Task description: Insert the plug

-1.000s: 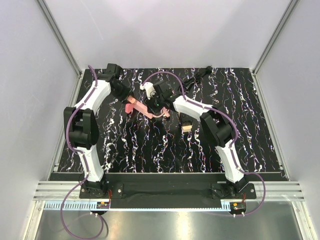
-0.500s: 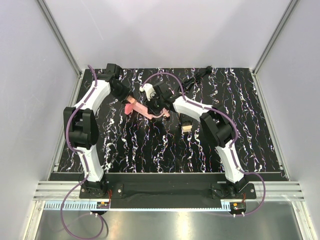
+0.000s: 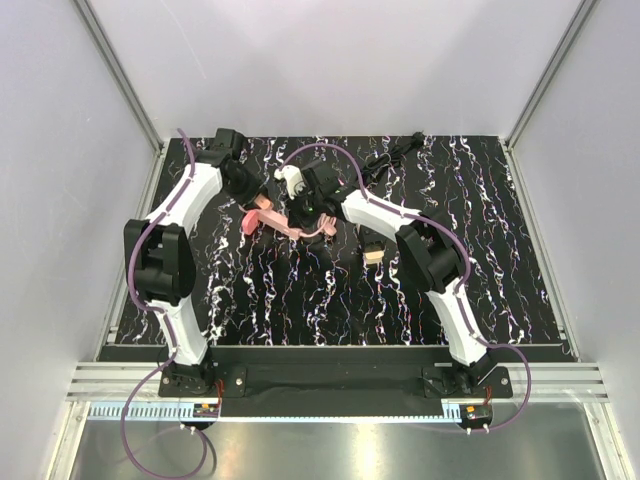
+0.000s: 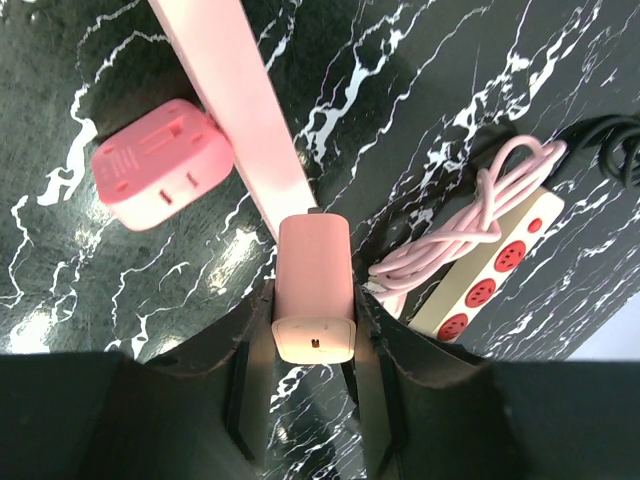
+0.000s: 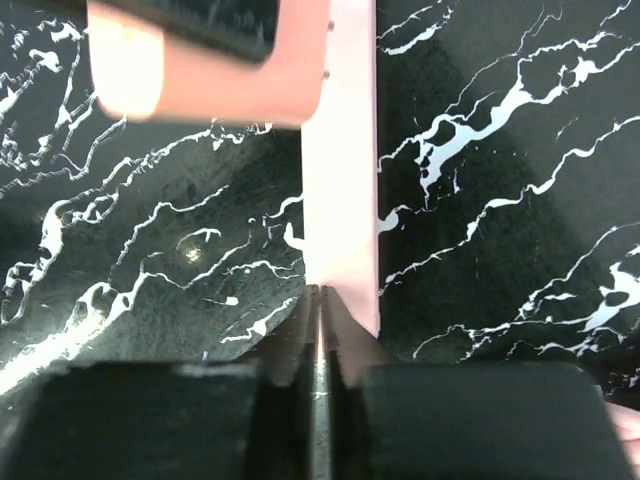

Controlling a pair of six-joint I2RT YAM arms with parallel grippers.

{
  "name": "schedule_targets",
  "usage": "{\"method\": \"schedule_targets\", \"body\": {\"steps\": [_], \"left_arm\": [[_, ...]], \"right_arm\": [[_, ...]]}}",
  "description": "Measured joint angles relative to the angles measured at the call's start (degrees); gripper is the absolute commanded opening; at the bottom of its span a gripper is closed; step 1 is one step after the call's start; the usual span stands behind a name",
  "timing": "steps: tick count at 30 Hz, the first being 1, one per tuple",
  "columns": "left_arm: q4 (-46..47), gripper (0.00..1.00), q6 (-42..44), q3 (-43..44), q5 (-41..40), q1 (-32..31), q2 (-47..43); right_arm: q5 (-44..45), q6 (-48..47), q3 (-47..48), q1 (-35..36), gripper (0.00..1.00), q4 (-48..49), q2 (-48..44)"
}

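A: How far along is the task?
B: Early, I judge; the rounded pink plug (image 4: 160,165) lies on the black white-veined tabletop (image 4: 420,90), apart from the cream power strip with red sockets (image 4: 490,270); insertion remains.
A: The end effectors?
B: The left end effector (image 4: 315,328) clamps the pink rectangular block (image 4: 313,270) above a flat pink bar (image 4: 235,100); the right end effector (image 5: 318,300) is closed, holding nothing visible; pale grey walls (image 3: 330,60) surround.

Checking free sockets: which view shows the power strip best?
Left wrist: the power strip shows three red sockets, pink cord bundled against it. Top view catches only a small piece by the right arm; right wrist, nothing.
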Motion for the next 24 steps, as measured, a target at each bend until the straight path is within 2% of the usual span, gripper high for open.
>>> {"method": "schedule_targets", "body": {"steps": [2, 6, 15, 24], "left_arm": [[0.0, 0.0, 0.3, -0.3, -0.2, -0.3, -0.2], [0.0, 0.0, 1.0, -0.3, -0.5, -0.1, -0.4], [-0.1, 0.0, 2.6, -0.3, -2.3, 3.3, -3.6], [-0.1, 0.0, 3.1, -0.3, -2.4, 4.0, -4.3]], "right_arm": [[0.1, 1.0, 0.4, 0.0, 0.34, -0.5, 0.0], [0.6, 1.6, 0.4, 0.0, 0.4, -0.5, -0.1], [0.9, 0.5, -3.8, -0.1, 0.44, 0.5, -2.8], [4.7, -2.6, -4.7, 0.2, 0.42, 0.5, -2.8]]}}
